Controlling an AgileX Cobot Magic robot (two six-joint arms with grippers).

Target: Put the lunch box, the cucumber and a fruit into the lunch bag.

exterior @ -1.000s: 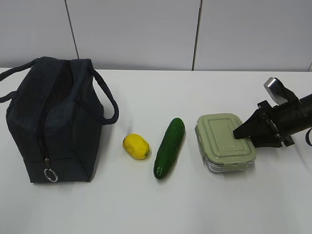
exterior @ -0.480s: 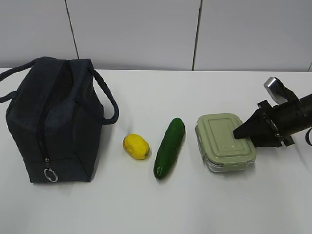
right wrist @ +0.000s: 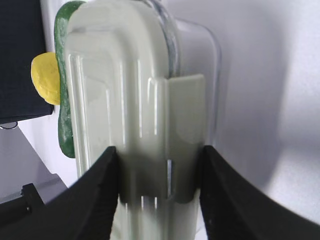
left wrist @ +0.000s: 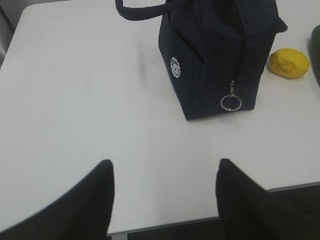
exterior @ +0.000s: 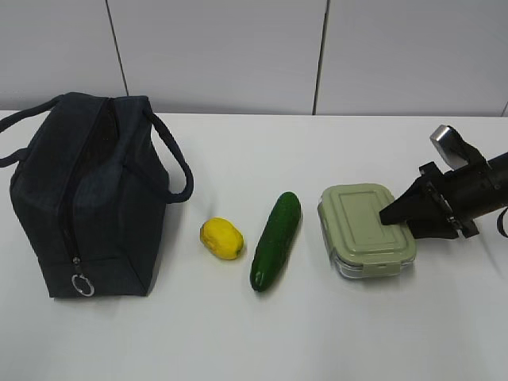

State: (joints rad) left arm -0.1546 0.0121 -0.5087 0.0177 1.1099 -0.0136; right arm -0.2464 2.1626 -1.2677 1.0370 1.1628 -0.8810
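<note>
The lunch box (exterior: 361,222) with its sage-green lid lies on the white table at the right. My right gripper (exterior: 389,216) is shut on its right end; in the right wrist view (right wrist: 159,150) the black fingers (right wrist: 95,200) press on the lid and the base of the lunch box (right wrist: 120,75). The dark green cucumber (exterior: 276,240) lies left of it, then the yellow fruit (exterior: 221,238). The navy lunch bag (exterior: 87,198) stands at the left with its zipper closed. My left gripper (left wrist: 163,162) is open and empty over the table's near edge, in front of the bag (left wrist: 215,50).
The bag's silver ring pull (left wrist: 230,102) hangs low on its near end, and its loop handles (exterior: 178,171) stick out to the sides. The table's front edge (left wrist: 165,227) is just under the left gripper. A grey panelled wall (exterior: 238,55) stands behind the table.
</note>
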